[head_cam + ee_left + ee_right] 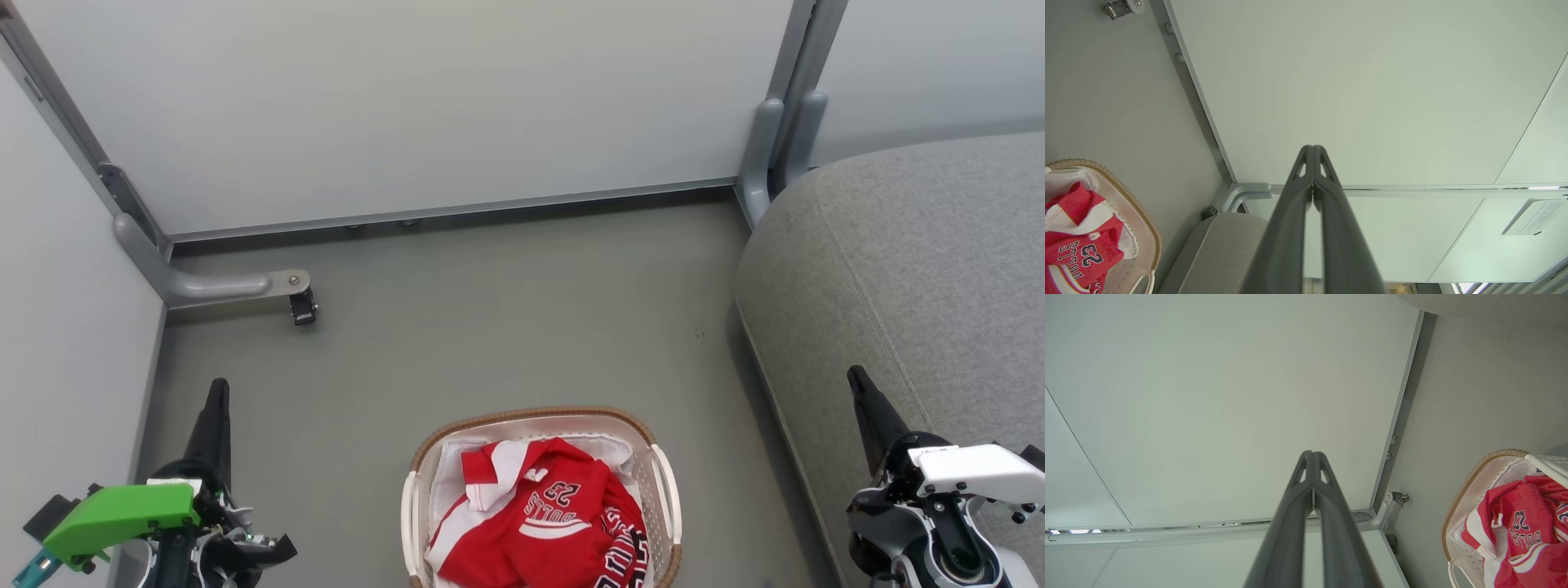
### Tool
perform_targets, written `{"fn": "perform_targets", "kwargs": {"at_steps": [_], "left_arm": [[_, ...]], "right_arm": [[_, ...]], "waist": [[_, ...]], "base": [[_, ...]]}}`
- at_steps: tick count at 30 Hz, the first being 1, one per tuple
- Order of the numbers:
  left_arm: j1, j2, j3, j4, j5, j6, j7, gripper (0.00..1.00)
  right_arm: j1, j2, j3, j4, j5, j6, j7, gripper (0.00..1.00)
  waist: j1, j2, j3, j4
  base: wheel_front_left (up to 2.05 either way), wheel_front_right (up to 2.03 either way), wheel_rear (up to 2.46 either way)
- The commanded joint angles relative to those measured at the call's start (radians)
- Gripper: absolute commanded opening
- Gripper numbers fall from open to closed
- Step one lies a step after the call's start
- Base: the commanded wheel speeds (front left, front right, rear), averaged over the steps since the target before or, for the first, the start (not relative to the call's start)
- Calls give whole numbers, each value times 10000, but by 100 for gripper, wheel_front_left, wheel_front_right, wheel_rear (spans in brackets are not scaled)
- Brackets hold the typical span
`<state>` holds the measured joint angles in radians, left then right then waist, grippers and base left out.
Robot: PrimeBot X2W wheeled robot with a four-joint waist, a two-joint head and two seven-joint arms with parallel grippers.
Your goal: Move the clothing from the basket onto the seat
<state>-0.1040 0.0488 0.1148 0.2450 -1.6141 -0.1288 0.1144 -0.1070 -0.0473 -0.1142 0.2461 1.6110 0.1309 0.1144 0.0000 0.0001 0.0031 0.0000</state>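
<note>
"Well, which step is in hand?"
"None begun, I judge. The clothing [539, 514] lies heaped in the basket [535, 414], near the seat [914, 261]. Both left gripper [219, 385] and right gripper [856, 376] are pinched closed, holding nothing."
"Next?"
"Open one; lower it onto the red heap."

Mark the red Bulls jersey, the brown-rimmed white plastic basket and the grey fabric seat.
red Bulls jersey [571, 502]: head view, lettered front.
brown-rimmed white plastic basket [531, 414]: head view, far woven rim.
grey fabric seat [922, 269]: head view, bare top surface.
</note>
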Motion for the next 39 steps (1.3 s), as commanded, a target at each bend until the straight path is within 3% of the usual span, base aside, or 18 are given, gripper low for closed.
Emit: {"fn": "perform_targets", "kwargs": {"at_steps": [1, 19, 20, 25, 39], "left_arm": [[-103, 31, 2, -12, 23, -45, 20, 0], [-103, 31, 2, -12, 23, -45, 20, 0], [2, 0, -4, -1, 5, 0, -6, 100], [339, -82, -54, 441, 5, 27, -22, 100], [674, -61, -658, -54, 460, 15, -720, 100]], "right_arm": [[-30, -61, -7, -41, 40, -4, 20, 0], [-30, -61, -7, -41, 40, -4, 20, 0], [2, 0, 5, -1, -3, 0, -7, 100], [340, 117, 38, 405, -8, -4, -12, 100], [558, 83, 550, 161, -366, -3, -713, 100]], "waist": [[0, -1, 0, 0], [0, -1, 0, 0], [0, -1, 0, 0], [0, -1, 1, 0], [0, -1, 11, 2]], "base": [[0, 0, 0], [0, 0, 0], [0, 0, 0], [0, 0, 0], [0, 0, 0]]}}
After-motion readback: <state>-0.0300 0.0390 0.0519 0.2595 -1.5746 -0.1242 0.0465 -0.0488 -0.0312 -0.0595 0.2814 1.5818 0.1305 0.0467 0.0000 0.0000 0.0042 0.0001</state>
